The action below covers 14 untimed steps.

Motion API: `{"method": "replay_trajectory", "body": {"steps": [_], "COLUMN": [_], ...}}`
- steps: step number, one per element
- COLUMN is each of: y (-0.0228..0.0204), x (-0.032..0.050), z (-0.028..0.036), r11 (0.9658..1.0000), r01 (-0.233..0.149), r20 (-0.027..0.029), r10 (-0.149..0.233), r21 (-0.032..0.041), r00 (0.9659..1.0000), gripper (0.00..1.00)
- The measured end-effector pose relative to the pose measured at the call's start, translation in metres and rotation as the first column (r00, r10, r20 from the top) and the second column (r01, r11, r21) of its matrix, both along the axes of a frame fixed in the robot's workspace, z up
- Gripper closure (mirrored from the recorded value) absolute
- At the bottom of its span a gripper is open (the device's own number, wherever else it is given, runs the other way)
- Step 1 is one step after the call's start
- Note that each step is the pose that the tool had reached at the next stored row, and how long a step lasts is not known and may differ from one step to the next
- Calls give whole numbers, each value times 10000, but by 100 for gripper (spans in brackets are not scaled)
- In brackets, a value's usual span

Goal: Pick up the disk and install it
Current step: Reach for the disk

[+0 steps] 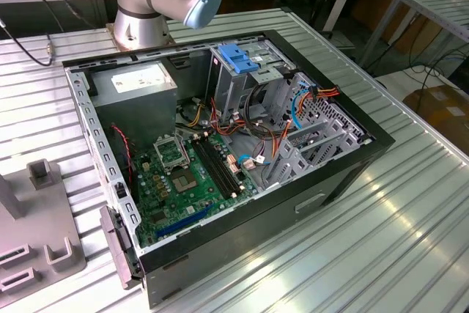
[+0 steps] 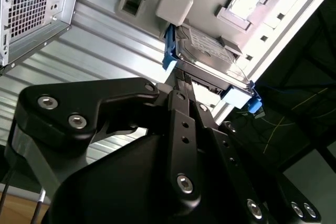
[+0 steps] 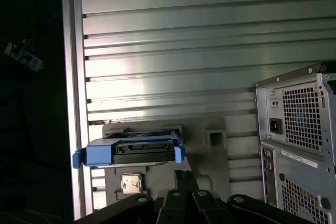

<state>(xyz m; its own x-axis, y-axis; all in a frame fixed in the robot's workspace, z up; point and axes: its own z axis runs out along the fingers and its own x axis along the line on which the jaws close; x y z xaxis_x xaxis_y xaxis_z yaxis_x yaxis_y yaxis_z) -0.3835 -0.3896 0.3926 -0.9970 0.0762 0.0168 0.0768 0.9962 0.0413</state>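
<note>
Exterior view shows the big computer case (image 1: 330, 203) lying open on the metal table (image 1: 381, 254). Inside the case is a metal cage with a blue latch (image 1: 238, 56) on top. The disk is not in the case, so I think the putting-in part is not done yet.

In both wrist views the disk (image 2: 210, 56) (image 3: 131, 151) sits on a grey holder (image 3: 207, 166). The holder lies near the edge of the table, and the disk is well apart from the case.

The gripper (image 2: 182, 80) is black. In both wrist views its two thin fingers look pressed together, with nothing between them. Their tips are just beside one edge of the disk. I cannot tell if they touch it. They are not clamped on it, so I think the picking-up part is not done yet either. Both parts of the job look left to do.

The disk is flat and made of shiny silver metal. It has a white label with black print on its top. A blue plastic frame goes around it, with small blue tabs sticking out at the ends. In the first wrist view you can see its dark end, where a plug would go.
</note>
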Motion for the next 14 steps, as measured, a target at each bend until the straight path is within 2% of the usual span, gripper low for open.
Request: {"method": "replay_trajectory", "body": {"steps": [7, 8, 9, 14], "y": [11, 13, 13, 17], "x": [-247, -325, -370, -540], "z": [-1, 1, 0, 0], "r11": [10000, 10000, 10000, 10000], "r01": [0, 0, 1, 0], "r20": [-14, -20, -22, -32], "r10": [0, 0, -1, 0], "r21": [1, 0, 0, 0], "r00": [10000, 10000, 10000, 10000], "gripper": [90, 90, 90, 90]}}
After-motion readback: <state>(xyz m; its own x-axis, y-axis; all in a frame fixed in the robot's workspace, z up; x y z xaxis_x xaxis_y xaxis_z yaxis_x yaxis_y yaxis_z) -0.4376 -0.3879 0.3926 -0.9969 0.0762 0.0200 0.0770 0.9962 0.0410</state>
